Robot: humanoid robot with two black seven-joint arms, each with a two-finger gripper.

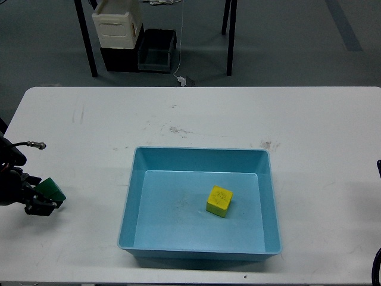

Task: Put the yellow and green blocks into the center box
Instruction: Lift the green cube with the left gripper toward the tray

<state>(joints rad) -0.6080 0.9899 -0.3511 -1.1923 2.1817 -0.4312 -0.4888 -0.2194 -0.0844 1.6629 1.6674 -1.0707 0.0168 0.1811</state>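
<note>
A yellow block (219, 201) lies inside the light blue box (137, 179) at the table's centre, right of the box's middle. A green block (51, 189) is at the far left of the table, held in my left gripper (41, 201). The gripper's dark fingers close around the block's lower left side. Whether the block touches the table cannot be told. Only a dark sliver of my right arm (379, 167) shows at the right edge; its gripper is out of view.
The white table (196, 119) has faint scuff marks near the box's back edge. Behind the table, black table legs (88, 42) and stacked bins (119, 36) stand on the floor.
</note>
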